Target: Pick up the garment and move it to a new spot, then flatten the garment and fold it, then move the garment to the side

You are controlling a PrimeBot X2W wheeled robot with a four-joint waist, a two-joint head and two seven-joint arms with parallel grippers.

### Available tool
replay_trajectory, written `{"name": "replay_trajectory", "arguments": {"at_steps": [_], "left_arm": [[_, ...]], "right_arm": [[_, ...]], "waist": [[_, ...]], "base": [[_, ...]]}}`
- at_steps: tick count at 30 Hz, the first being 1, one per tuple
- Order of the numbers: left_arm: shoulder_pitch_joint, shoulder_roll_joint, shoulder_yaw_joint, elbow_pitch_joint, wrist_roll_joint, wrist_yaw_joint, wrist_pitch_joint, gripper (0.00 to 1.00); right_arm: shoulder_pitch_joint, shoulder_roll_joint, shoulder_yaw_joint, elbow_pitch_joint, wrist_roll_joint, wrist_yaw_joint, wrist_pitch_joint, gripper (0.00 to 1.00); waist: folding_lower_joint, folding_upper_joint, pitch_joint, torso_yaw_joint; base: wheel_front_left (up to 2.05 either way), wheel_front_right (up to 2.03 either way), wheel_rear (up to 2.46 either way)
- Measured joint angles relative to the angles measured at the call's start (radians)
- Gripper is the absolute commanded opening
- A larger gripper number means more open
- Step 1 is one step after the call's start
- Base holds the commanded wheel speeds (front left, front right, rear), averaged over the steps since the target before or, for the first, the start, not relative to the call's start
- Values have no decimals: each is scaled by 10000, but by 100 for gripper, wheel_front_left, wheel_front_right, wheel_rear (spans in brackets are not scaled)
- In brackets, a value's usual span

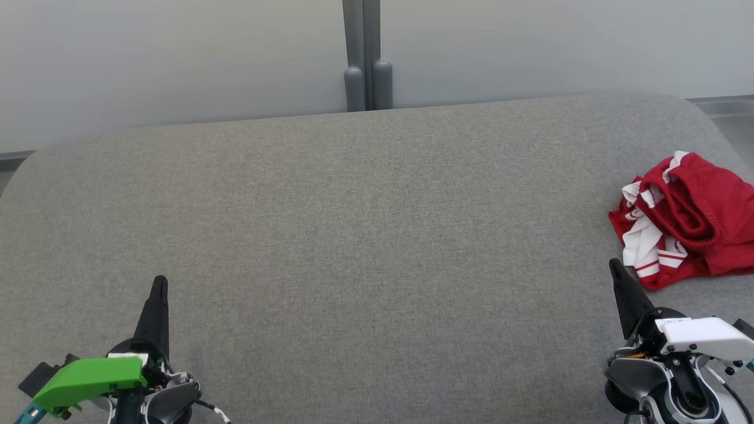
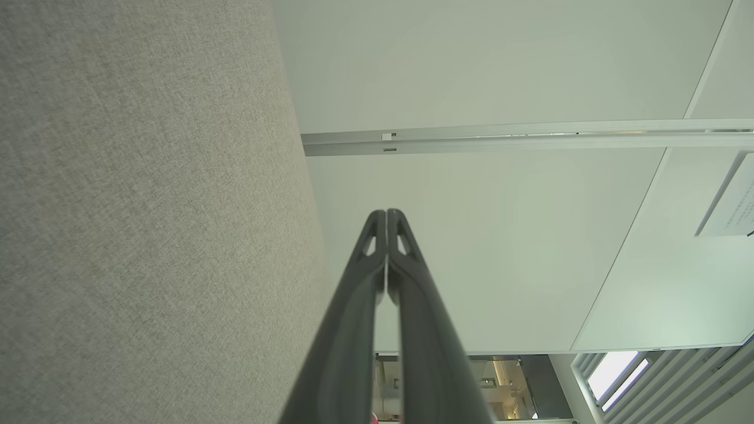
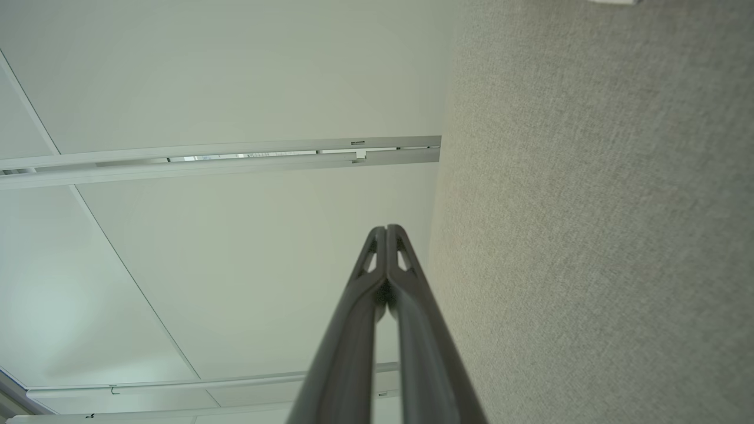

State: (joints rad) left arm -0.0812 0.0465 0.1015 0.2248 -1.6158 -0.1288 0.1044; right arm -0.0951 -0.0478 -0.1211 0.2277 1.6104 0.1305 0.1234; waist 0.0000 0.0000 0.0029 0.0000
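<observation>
The garment (image 1: 689, 219), red with white stripes, lies crumpled at the right edge of the grey padded table (image 1: 365, 235). My right gripper (image 1: 614, 266) is shut and holds nothing; its tip hangs just below and left of the garment. In the right wrist view the right gripper (image 3: 386, 227) shows both fingers pressed together. My left gripper (image 1: 159, 281) is shut and empty at the lower left, far from the garment. The left wrist view shows the left gripper (image 2: 386, 212) closed too.
Pale wall panels stand behind the table, with a grey post (image 1: 367, 56) at the back middle. The table has rounded far corners. A metal rail (image 2: 524, 136) crosses the wall in the left wrist view.
</observation>
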Motion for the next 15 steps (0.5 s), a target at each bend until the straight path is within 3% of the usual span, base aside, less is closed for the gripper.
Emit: {"name": "replay_trajectory", "arguments": {"at_steps": [15], "left_arm": [[-1,0,0,-2,0,0,0,0]], "right_arm": [[2,0,0,-2,0,0,0,0]], "waist": [[0,0,0,0]], "base": [[0,0,0]]}}
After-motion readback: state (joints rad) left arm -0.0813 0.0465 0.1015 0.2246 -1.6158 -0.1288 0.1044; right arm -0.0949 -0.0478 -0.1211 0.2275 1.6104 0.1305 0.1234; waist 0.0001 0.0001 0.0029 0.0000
